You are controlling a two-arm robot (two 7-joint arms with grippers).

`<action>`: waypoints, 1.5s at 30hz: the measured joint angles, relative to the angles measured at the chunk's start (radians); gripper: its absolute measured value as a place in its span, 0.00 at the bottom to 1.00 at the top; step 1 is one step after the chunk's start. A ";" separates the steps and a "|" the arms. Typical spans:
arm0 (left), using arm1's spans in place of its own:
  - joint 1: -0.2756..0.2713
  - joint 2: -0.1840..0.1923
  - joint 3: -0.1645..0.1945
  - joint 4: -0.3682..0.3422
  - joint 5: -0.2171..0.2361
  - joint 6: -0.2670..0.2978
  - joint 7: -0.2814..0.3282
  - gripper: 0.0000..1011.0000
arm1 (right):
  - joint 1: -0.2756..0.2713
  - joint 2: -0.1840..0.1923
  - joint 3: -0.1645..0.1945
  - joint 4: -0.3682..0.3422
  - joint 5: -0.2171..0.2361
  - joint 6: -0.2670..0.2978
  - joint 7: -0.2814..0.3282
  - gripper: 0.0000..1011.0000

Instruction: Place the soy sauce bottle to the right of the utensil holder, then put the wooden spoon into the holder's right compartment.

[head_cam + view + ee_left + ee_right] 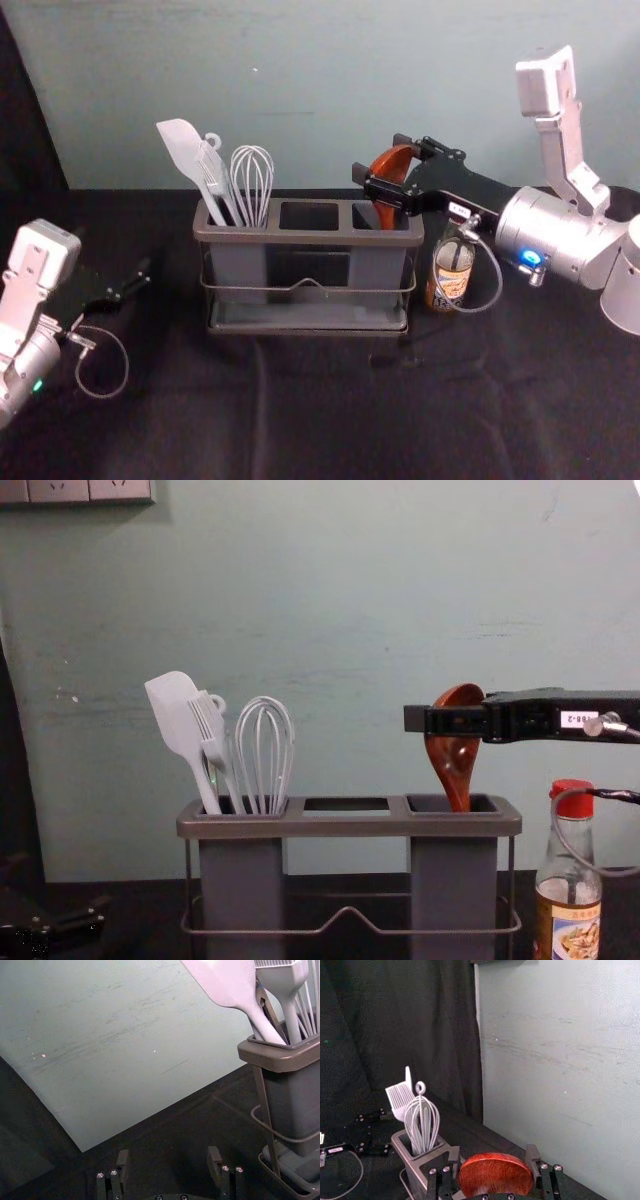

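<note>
Right gripper (493, 1154) is holding the wooden spoon (455, 755) in its jaws by the bowl's edges—likely light, stiff, slippery—while the handle is entering the right compartment (453, 880) and the left gripper (168, 1154), jaws wide, is hovering beyond the holder's left end (212, 232).

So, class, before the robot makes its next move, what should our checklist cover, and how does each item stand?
1. Soy sauce bottle upright, right of the utensil holder: ok.
2. Wooden spoon handle-down in the right compartment: ok.
3. Handle tip on the compartment's floor: cannot tell; the wall hides it.
4. Spoon released: not ok; the right gripper, above the holder, grips its bowl.
5. Cable free of the bottle: cannot tell; it loops across it in the chest view.
6. Left gripper off to the holder's left: ok.
</note>
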 joint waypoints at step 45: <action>0.000 0.000 0.000 0.000 0.000 0.000 0.000 1.00 | 0.002 0.004 -0.016 0.013 -0.002 0.015 0.009 0.99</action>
